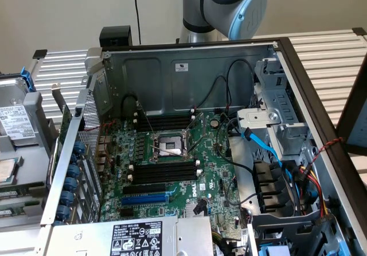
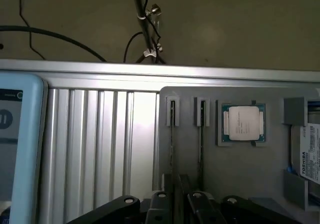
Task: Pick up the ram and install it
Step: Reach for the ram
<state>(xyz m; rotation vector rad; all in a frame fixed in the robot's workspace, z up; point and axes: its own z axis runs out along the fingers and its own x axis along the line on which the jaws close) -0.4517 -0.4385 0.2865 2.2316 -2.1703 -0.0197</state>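
**Two sticks on edge, one to square up on**

Two thin boards stand on edge in the grey holder (image 2: 240, 176). The ram (image 2: 172, 134) nearest the end effector (image 2: 180, 196) shows as a mere sliver, with the second stick (image 2: 201, 134) just beside it. For a clean grip, I judge the end effector should sit centred over that one stick, parallel to its length and clear of its neighbour and the processor (image 2: 243, 124). Whether the end effector is spread or pinching, I cannot tell, because its tips merge with the dark slots and the frame edge crops them. In the exterior view the memory slots (image 1: 166, 173) look unfilled, and the arm (image 1: 229, 4) is cut off.
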